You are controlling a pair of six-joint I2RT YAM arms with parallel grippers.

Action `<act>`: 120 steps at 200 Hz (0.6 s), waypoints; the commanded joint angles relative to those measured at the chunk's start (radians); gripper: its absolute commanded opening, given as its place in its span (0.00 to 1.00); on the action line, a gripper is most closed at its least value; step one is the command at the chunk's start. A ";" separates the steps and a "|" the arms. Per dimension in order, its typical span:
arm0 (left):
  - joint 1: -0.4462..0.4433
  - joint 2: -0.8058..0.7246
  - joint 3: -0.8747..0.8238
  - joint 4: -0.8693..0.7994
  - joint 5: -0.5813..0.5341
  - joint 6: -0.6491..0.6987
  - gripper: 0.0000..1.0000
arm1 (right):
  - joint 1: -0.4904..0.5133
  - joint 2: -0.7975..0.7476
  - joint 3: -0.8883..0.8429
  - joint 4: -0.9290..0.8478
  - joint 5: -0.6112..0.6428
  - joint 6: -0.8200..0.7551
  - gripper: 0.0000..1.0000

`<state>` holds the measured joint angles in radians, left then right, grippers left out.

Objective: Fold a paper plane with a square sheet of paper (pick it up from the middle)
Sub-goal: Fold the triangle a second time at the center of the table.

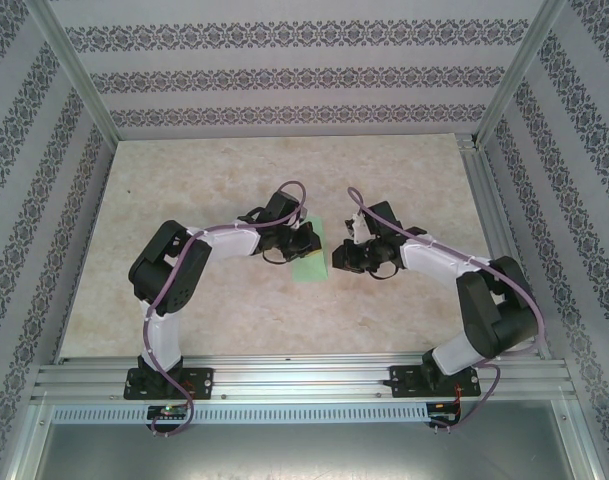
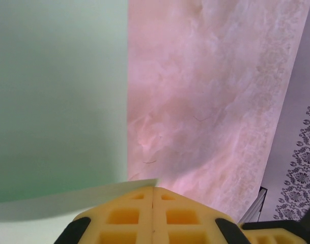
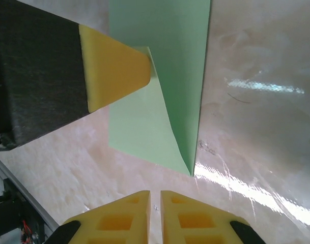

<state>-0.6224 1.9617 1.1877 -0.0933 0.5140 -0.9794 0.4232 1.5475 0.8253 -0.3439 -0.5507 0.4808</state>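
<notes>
both grippers together; left gripper (image 2: pixel 153 192) tight on paper (image 3: pixel 165 61) flap, clearest from right wrist; right gripper (image 3: pixel 155 195) empty

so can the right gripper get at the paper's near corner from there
Probably yes: a corner of the sheet lies just ahead of the right gripper over bare table, and the left gripper rests farther up the fold, off that path. The right jaws look slightly open.

A beige marbled table (image 1: pixel 234 190) lies between patterned walls (image 1: pixel 284 75) far, left and right, with an aluminium rail (image 1: pixel 304 372) along its near edge.
</notes>
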 commanded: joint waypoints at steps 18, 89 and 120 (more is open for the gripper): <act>0.034 -0.058 0.015 -0.078 -0.036 0.060 0.07 | 0.047 0.104 0.058 0.093 -0.026 0.044 0.13; 0.072 -0.078 -0.035 -0.062 -0.008 0.074 0.06 | 0.049 0.240 0.111 0.143 -0.035 0.061 0.13; 0.072 -0.063 -0.059 -0.021 0.031 0.059 0.05 | 0.049 0.277 0.103 0.152 -0.033 0.058 0.12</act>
<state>-0.5564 1.9083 1.1595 -0.1692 0.5022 -0.9237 0.4759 1.7943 0.9176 -0.2157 -0.5812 0.5335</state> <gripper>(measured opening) 0.066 0.125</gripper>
